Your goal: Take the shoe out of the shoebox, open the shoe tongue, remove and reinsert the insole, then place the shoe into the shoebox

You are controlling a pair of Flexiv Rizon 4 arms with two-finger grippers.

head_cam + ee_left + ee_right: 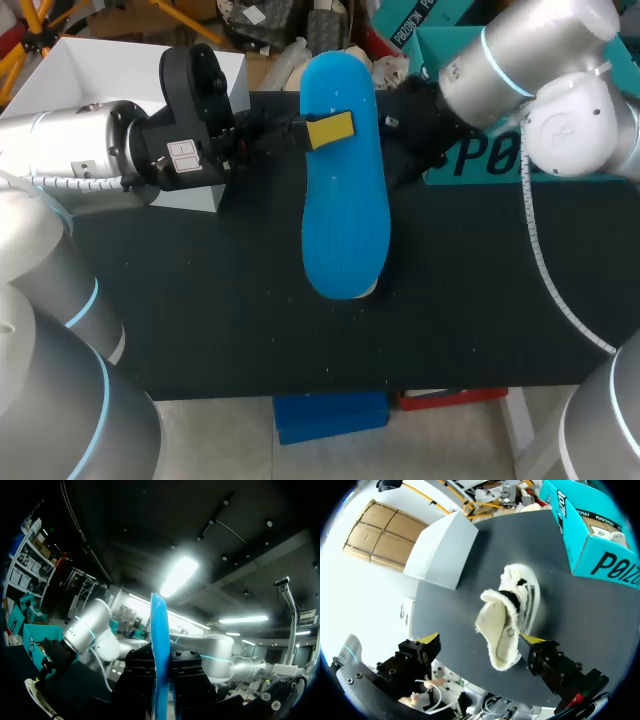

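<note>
Insole (pixel 345 200) pinched in left gripper (pixel 328 131), long axis far-to-near.

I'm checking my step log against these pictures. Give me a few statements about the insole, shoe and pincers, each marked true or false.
1. The left pincer is shut on the insole. True.
2. The shoe is in the shoebox. False: it lies on the table, outside the shoebox.
3. The right pincer grips the shoe. False: it is open, over the shoe.
4. The insole is blue. True.
</note>
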